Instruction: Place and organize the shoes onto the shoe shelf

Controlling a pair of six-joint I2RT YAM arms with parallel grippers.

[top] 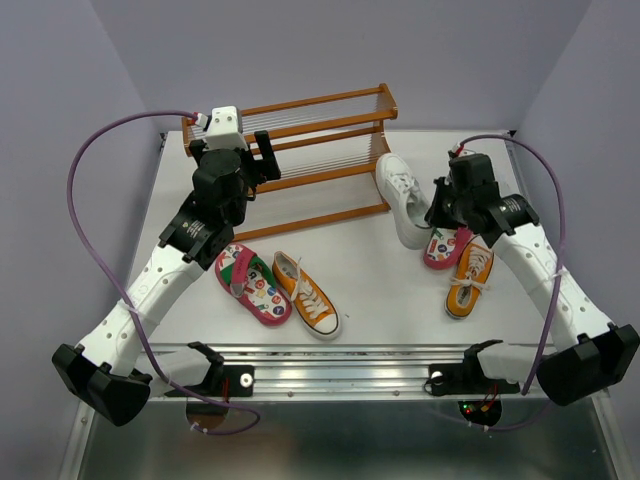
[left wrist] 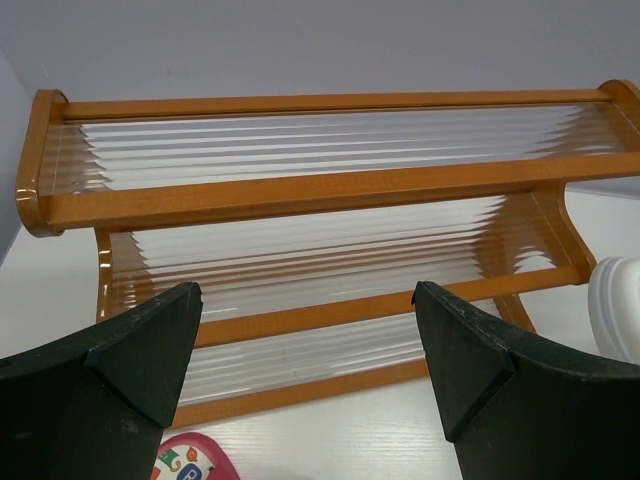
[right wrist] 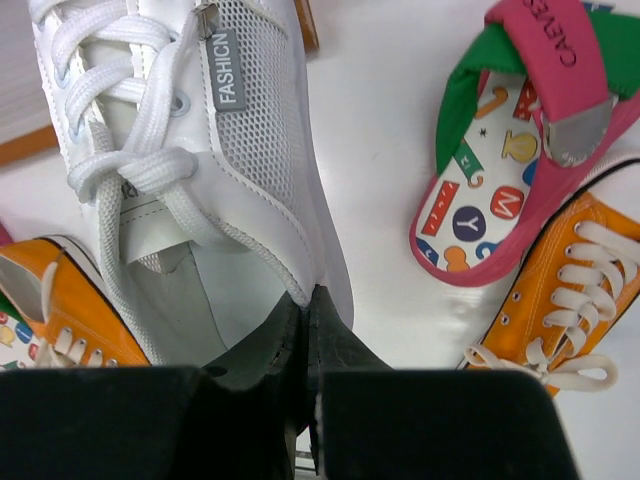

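One white sneaker (right wrist: 240, 140), beside the shoe shelf (top: 330, 125) at its right end, is pinched at its collar rim by the closed right pincer (right wrist: 311, 305), a light, soft-walled shoe likely to sag there, while the left pincer (left wrist: 305, 345) gapes empty before the shelf.

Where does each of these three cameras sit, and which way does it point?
Top external: above and behind the robot, looking down on the table and shoe shelf; left arm and right arm show.
Left wrist: on the left arm, facing the shoe shelf's front; the open left hand frames the bottom.
Right wrist: on the right arm, looking down on the white sneaker; the right hand is shut on its heel.
Shared: all three show the white sneaker, the left wrist only its edge.
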